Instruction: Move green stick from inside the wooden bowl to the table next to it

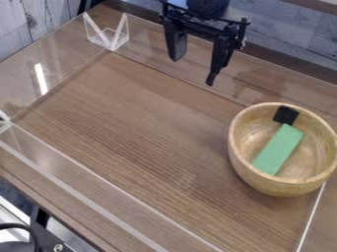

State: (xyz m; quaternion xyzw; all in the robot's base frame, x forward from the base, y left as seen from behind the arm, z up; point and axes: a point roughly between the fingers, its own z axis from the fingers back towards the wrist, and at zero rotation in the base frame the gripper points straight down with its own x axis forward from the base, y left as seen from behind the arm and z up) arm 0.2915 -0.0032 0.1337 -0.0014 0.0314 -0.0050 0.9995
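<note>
One bowl [242, 160], two blocks [275, 150]

Upper left: grey, vertically streaked backdrop [14, 28], blurred, material unclear. Near it stood a clear, angular plastic-looking piece [108, 35] with whitish glints. Upper right: light grey background surface [305, 14].

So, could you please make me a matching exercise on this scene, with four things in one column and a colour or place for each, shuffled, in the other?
Things
1. Green stick
2. Small block
3. Wooden bowl
4. Gripper

Descriptions
A. Light tan, on the right side of the table
B. Open, above the far part of the table
C. Lying flat inside the bowl, bright in colour
D. Black, at the far edge of the bowl

Right pairs
1-C
2-D
3-A
4-B
</note>
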